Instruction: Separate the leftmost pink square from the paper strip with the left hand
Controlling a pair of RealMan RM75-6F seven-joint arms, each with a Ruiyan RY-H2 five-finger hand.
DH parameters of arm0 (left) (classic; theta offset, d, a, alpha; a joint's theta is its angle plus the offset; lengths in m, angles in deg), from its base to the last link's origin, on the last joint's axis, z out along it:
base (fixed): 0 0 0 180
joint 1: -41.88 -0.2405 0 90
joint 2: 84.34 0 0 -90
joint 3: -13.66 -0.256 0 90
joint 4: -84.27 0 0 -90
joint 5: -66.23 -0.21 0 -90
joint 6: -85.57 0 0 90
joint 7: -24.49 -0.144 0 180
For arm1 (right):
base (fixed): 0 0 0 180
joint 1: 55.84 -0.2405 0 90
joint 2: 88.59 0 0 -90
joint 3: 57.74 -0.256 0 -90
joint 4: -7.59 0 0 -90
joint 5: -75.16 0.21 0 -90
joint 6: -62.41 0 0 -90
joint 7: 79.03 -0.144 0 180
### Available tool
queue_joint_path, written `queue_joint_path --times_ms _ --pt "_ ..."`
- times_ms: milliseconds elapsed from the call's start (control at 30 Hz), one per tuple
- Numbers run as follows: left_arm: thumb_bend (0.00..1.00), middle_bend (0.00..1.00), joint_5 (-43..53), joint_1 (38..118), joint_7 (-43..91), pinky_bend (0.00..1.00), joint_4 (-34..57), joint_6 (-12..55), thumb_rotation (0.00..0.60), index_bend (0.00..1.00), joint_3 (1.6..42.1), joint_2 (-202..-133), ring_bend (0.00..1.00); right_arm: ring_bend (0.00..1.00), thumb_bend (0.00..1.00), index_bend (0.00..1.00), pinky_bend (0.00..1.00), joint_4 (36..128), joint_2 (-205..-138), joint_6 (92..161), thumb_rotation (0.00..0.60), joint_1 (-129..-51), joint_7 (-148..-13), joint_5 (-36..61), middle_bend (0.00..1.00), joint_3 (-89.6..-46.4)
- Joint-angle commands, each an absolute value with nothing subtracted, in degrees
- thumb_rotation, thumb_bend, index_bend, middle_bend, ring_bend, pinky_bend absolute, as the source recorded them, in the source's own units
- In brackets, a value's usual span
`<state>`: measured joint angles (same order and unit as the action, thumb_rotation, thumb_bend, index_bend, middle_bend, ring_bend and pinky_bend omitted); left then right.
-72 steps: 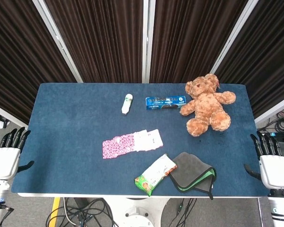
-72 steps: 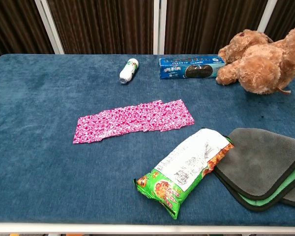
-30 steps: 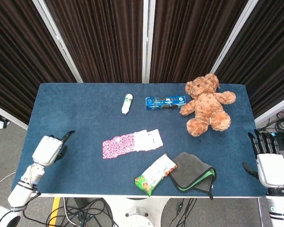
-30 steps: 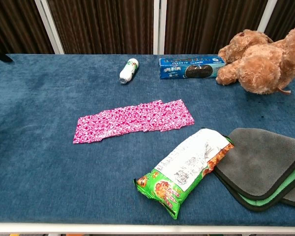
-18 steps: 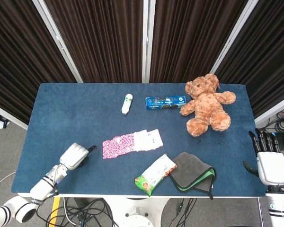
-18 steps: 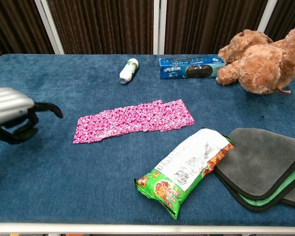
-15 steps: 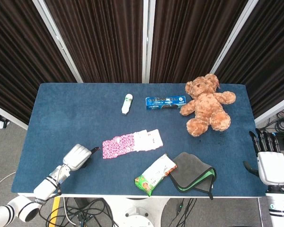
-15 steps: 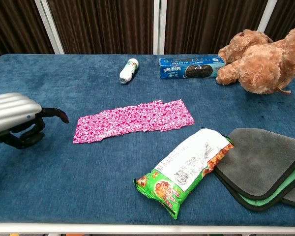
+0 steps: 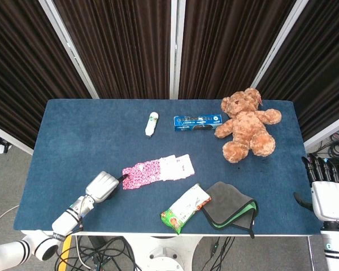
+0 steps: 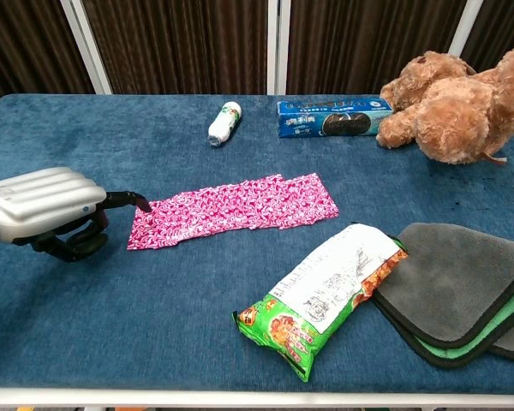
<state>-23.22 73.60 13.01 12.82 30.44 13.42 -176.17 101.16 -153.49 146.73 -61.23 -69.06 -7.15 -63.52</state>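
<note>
We note the right hand (image 9: 326, 199) off the table's right edge, fingers straight and apart, holding nothing. Our left hand (image 10: 44, 209) sits low at the near left, one finger extended to the left end of the paper strip (image 10: 234, 211), the rest curled, gripping nothing.

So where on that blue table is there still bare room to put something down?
Bare cloth runs along the far left, from the small bottle to the table edge. The front right is crowded: snack bag and grey cloth.
</note>
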Motion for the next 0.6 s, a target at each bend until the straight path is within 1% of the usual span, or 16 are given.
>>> queue_joint_path --times_ms 33,600 --pt "0.56 0.79 -22.4 74.0 12.3 0.69 13.0 31.3 0.600 0.14 13.5 -176.6 0.78 0.00 0.11 0.00 0.00 101.0 -153.4 146.6 0.600 -61.3 -69.4 -7.0 0.00 -63.6" --pt "0.56 0.79 -19.7 75.2 9.8 0.69 13.9 33.7 0.600 0.13 12.5 -177.5 0.78 0.00 0.11 0.00 0.00 99.6 -153.5 145.9 0.600 -61.4 -71.2 -6.3 0.00 -63.7"
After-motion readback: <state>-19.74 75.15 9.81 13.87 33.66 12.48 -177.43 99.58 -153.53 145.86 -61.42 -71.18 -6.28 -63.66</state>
